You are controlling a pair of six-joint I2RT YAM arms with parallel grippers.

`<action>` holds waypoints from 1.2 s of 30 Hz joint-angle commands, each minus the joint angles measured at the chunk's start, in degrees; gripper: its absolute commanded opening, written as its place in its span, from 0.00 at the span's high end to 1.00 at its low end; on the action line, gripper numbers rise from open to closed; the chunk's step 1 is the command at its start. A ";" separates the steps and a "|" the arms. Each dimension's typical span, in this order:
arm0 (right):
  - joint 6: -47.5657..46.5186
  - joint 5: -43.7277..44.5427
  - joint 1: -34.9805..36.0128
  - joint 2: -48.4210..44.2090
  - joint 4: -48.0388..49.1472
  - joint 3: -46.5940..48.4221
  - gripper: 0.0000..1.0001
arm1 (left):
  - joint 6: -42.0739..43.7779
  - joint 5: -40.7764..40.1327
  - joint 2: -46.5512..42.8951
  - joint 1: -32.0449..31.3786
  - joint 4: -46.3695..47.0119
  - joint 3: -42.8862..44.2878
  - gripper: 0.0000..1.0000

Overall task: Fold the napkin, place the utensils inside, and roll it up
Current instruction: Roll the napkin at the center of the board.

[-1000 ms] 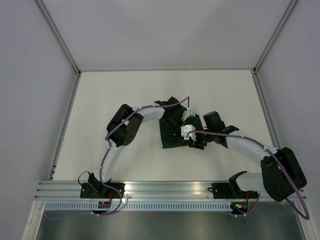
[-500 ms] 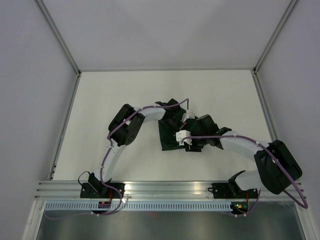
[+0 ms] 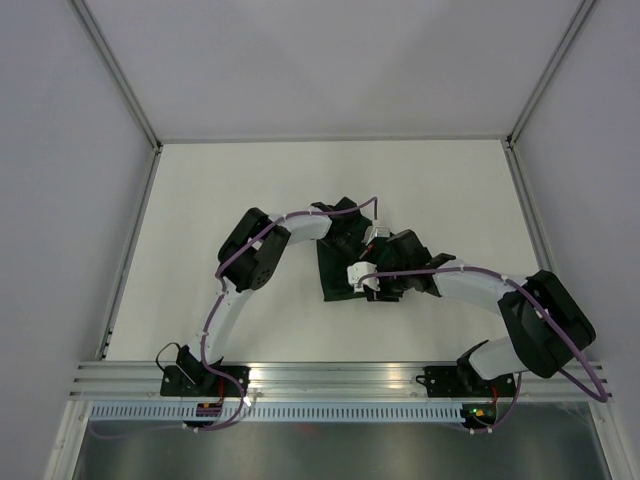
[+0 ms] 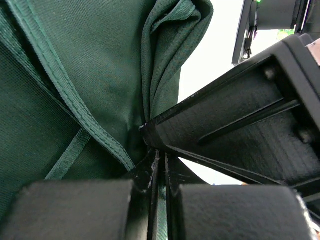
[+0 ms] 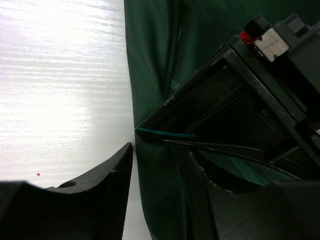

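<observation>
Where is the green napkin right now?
In the top view, the napkin lies bunched near the middle of the white table, between the left gripper, which pinches it, and the right gripper, open over its edge.

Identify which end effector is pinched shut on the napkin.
The left end effector: its fingers clamp the napkin, whereas those of the right end effector stand apart.

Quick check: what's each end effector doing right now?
Left end effector: closed, pinching the napkin.
Right end effector: open, straddling the napkin's edge, not gripping it.
</observation>
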 commanded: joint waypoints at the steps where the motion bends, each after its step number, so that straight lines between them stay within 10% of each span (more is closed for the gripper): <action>1: -1.44 1.14 0.27 2.55 -1.20 0.13 0.50 | 0.47 -8.28 3.06 -0.07 0.10 -0.16 0.93; 20: -2.67 -0.79 -1.57 6.86 -6.38 2.15 0.90 | -7.34 -13.02 -7.48 2.47 8.54 -4.20 0.69; 36: -13.65 -15.90 -11.76 21.27 -35.36 20.87 0.95 | -19.91 -34.00 -28.56 6.87 26.90 -20.26 0.69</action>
